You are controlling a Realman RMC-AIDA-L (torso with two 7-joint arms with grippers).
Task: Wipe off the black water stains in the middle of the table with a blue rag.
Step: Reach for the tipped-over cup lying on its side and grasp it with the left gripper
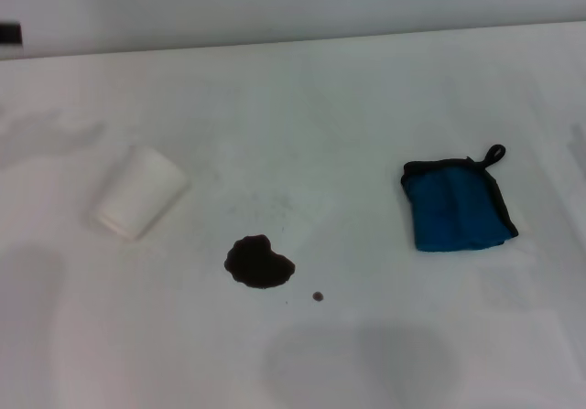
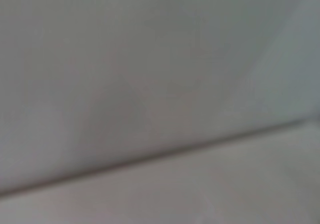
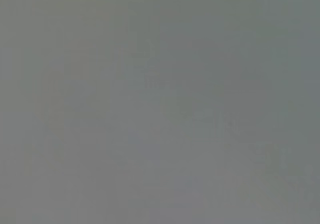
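In the head view the black water stains (image 1: 260, 261) form an irregular dark blotch near the middle of the white table (image 1: 302, 125), with one tiny dark dot (image 1: 318, 295) just to its right and nearer me. The blue rag (image 1: 456, 206) lies folded flat to the right of the blotch, with black edging and a black loop (image 1: 494, 154) at its far right corner. Of the grippers, only the left one's dark tip shows, at the head view's left edge. The two wrist views show only plain grey-white surface.
A pale translucent cup (image 1: 139, 192) lies on its side to the left of the blotch. The table's far edge (image 1: 302, 36) meets a pale wall. The left gripper's dark tip (image 1: 10, 34) sits at the far left edge.
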